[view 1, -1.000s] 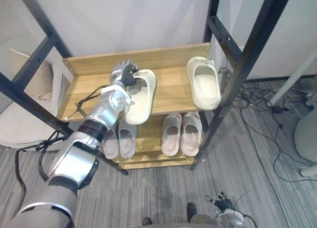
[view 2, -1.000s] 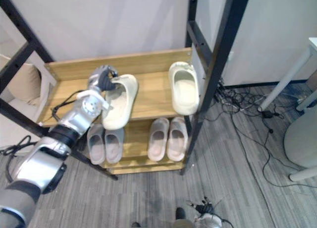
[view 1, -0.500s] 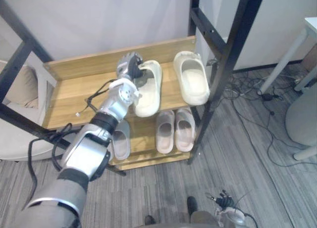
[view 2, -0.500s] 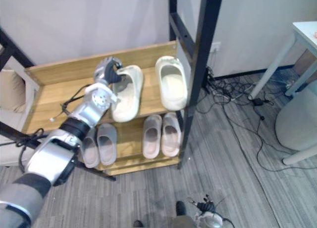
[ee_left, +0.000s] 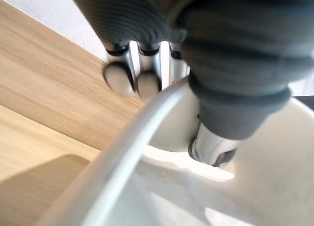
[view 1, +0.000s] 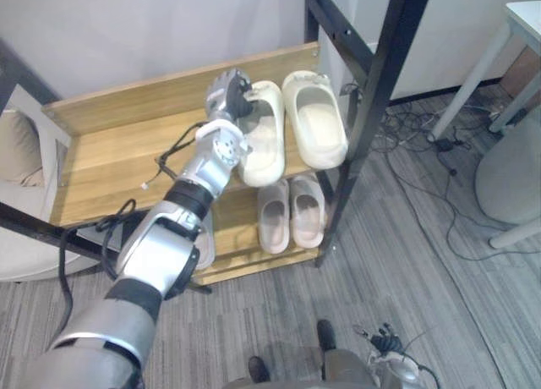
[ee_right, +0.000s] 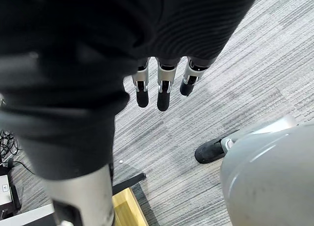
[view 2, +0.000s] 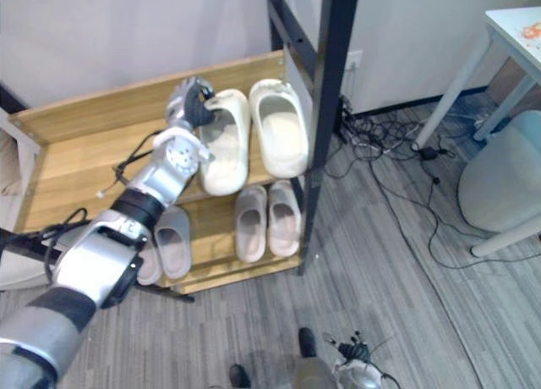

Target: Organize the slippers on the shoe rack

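Observation:
My left hand (view 1: 226, 93) is shut on the toe-end rim of a cream slipper (view 1: 264, 139) lying on the wooden rack's top shelf (view 1: 118, 161). In the left wrist view the fingers (ee_left: 128, 73) lie outside the slipper's rim (ee_left: 147, 123) and the thumb presses inside it. A second cream slipper (view 1: 314, 123) lies right beside it, nearly touching. On the lower shelf sits a pale pink pair (view 1: 292, 213), and a grey pair (view 2: 169, 241) partly hidden by my arm. My right hand (ee_right: 164, 88) hangs open over the carpet, holding nothing.
A black metal post (view 1: 372, 84) stands close to the right of the cream slippers. Cables (view 1: 423, 127) trail on the floor behind it. A white table leg (view 1: 473, 76) and a round grey seat (view 1: 511, 178) are at the right, and a beige cushion (view 1: 21, 152) at the left.
My left hand has slid the held cream slipper to the right, closing the gap to the other cream slipper. The camera has also shifted.

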Robot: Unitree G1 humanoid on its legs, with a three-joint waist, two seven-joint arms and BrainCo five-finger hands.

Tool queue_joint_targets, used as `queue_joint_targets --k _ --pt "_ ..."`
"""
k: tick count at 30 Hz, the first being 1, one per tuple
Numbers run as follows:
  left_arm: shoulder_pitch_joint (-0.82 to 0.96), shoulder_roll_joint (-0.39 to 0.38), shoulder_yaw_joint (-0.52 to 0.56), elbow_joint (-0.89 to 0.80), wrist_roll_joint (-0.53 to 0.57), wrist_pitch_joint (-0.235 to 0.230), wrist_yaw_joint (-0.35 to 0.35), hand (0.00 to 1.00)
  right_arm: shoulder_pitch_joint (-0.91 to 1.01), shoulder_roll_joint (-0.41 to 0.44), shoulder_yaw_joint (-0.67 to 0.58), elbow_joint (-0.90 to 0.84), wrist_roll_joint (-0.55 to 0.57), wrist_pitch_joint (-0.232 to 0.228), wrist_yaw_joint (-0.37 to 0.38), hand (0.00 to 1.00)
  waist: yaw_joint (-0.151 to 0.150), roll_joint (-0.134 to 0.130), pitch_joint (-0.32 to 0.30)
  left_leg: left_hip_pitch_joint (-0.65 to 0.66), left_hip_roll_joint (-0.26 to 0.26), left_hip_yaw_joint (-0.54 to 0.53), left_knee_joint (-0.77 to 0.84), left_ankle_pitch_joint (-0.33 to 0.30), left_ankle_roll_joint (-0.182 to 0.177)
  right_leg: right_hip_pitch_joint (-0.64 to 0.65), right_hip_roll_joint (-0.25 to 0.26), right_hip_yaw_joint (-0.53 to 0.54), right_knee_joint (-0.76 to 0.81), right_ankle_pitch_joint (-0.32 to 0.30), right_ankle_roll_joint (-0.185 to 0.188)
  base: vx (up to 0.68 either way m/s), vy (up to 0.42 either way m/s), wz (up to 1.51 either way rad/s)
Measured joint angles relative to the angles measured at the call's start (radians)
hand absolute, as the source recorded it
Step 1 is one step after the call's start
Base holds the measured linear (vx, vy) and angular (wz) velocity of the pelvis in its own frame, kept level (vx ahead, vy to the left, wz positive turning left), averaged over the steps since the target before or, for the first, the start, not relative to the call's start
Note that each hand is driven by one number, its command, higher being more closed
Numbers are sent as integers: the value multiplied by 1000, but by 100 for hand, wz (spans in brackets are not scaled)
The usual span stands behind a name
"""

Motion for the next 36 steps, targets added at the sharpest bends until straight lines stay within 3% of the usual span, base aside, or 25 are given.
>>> queue_joint_targets --k 11,28,36 --pt "-15 -40 1 -3 -31 6 -1 0 -1 1 -1 1 0 0 -2 0 -8 -4 2 4 -36 -13 14 -14 23 21 -36 -10 -8 -3 23 13 28 4" --pt "47 -71 23 9 -141 -2 -3 0 -11 -13 39 24 1 12 -1 0 -24 -8 5 31 -35 -59 14 -14 22 108 -34 -64 -90 34 18 -32 -30 7" --pt "81 -72 23 -17 -196 -17 -4 0 -29 -13 59 42 2 15 0 0 -24 -29 16 40 -36 -84 14 -12 21 127 -37 -88 -90 34 18 -41 -26 7"
